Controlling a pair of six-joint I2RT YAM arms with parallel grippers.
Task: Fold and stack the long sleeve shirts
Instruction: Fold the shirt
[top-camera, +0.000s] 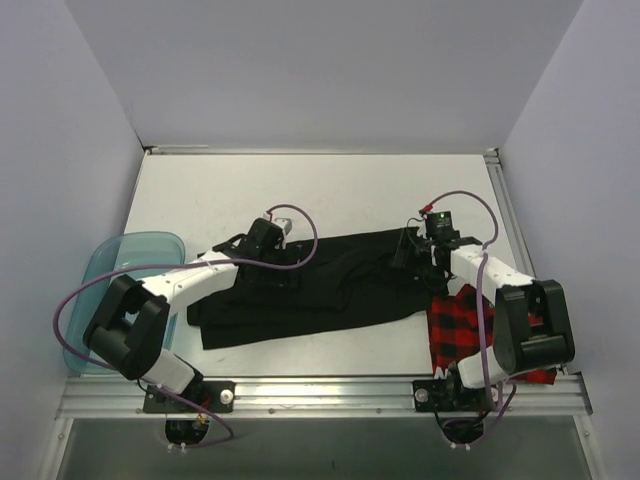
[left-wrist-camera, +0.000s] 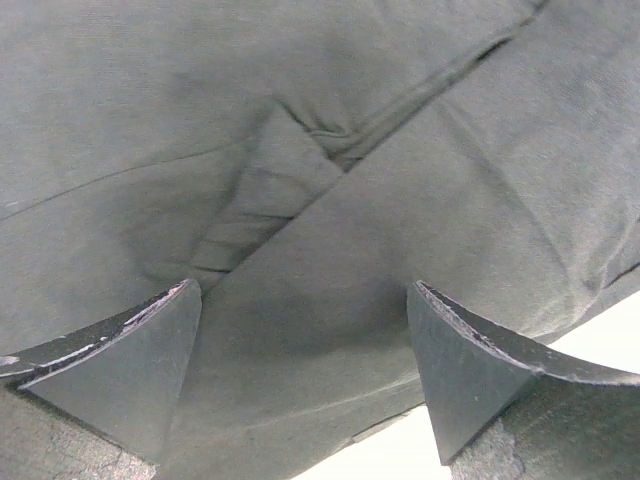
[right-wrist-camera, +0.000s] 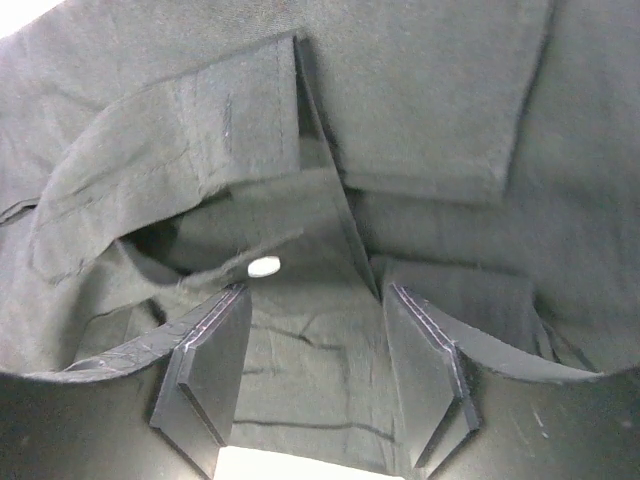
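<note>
A: Overhead, we log the black shirt (top-camera: 320, 285) spread lengthwise across the middle of the table (top-camera: 330, 190). Its right end meets the red-and-black check shirt (top-camera: 462, 325), which is bunched at the near right corner beside the right arm's base. The teal tub (top-camera: 120, 262) sits at the left edge.

B: The wrist views add what overhead cannot. On the left gripper (left-wrist-camera: 303, 292) the jaws are spread wide, with only flat black cloth beneath and a fold ridge just ahead. It has hold of nothing.

A: And the right gripper (right-wrist-camera: 315, 290)?

B: Its jaws are roughly half apart, set astride black fabric by the placket. A white button (right-wrist-camera: 264, 266) lies just beyond one fingertip. The cloth between the pads is slack, and we see no pinch.

A: Only overhead gives us the edges. Open tabletop runs from the shirt toward the back wall (top-camera: 320, 70). The shirt's near hem stops short of the front rail (top-camera: 320, 395).

B: The left wrist catches a sliver of white table past the hem, low and to the right.
</note>
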